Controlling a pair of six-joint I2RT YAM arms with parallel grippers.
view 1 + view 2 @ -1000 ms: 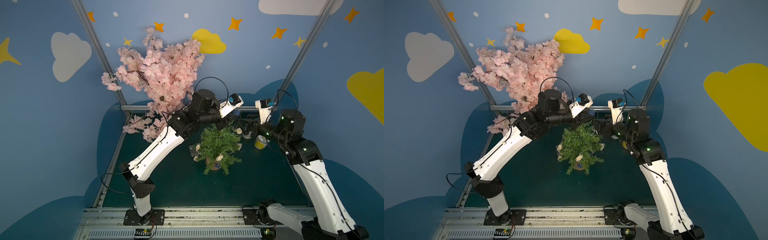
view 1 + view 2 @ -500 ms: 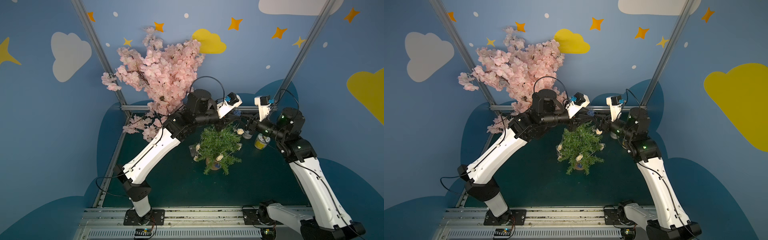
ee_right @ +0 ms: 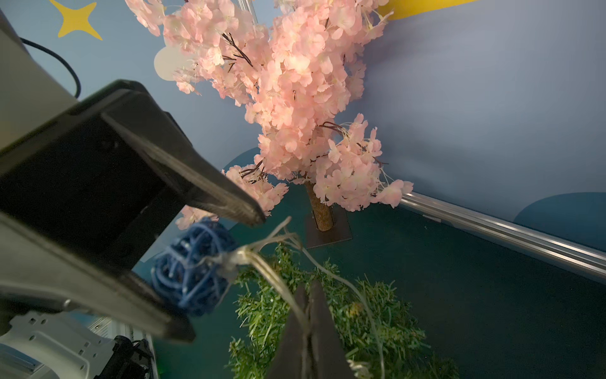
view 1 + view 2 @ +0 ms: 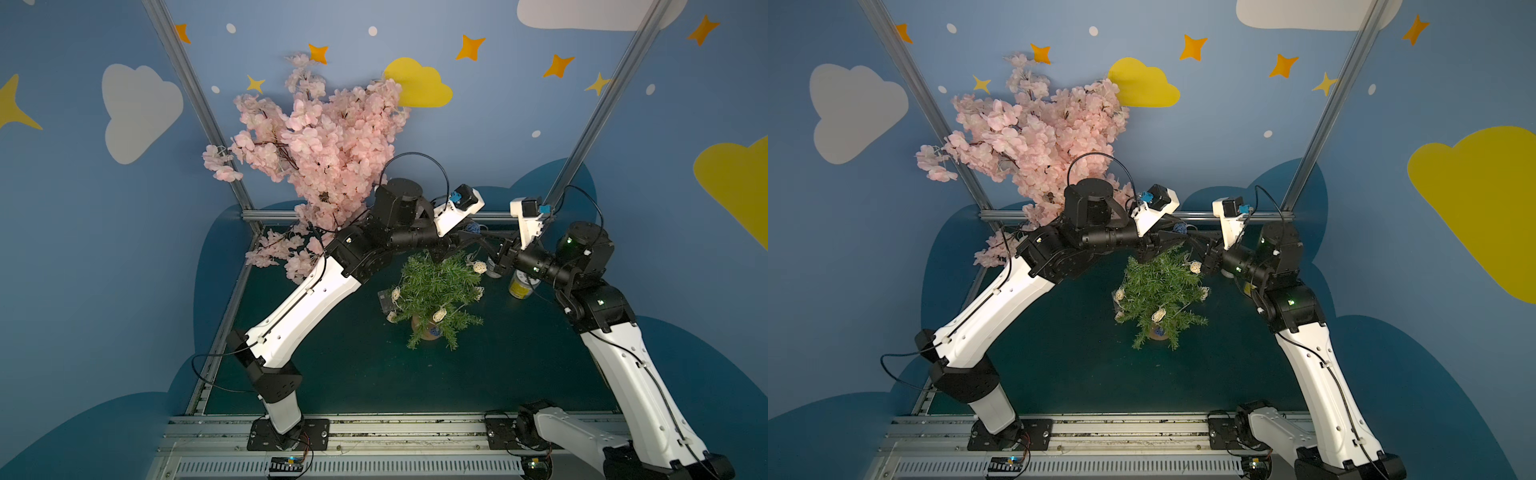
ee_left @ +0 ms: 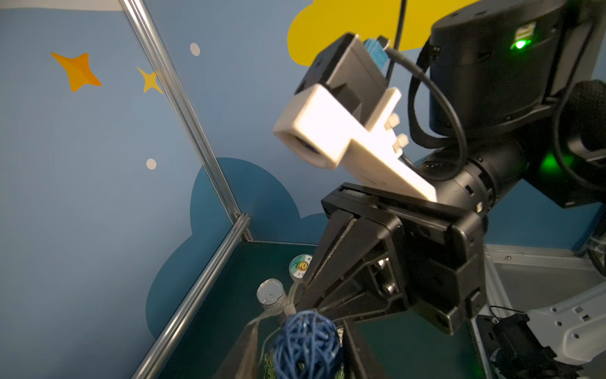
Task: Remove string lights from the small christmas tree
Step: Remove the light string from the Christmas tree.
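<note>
The small christmas tree [image 4: 436, 286] [image 4: 1158, 286] stands in its tan pot mid-table, with the string lights [image 4: 480, 267] draped over it as cream balls on a pale wire. The lights' blue ball [image 5: 305, 344] [image 3: 193, 269] hangs above the treetop. My left gripper [image 5: 300, 331] [image 3: 221, 275] is open, its fingers spread either side of that ball. My right gripper [image 3: 308, 292] [image 4: 484, 241] faces it and is shut on the pale wire just beside the ball. A small clear box [image 4: 384, 300] lies at the tree's left side.
A big pink blossom tree [image 4: 324, 141] fills the back left corner, close behind my left arm. A yellow can [image 4: 519, 286] and a silver can [image 5: 270, 292] stand at the back right, under my right wrist. Metal frame rails [image 4: 494, 216] edge the table.
My right gripper has shut onto the wire next to the blue ball. My left gripper's fingers have spread apart around the ball. Both wrists drifted slightly left.
</note>
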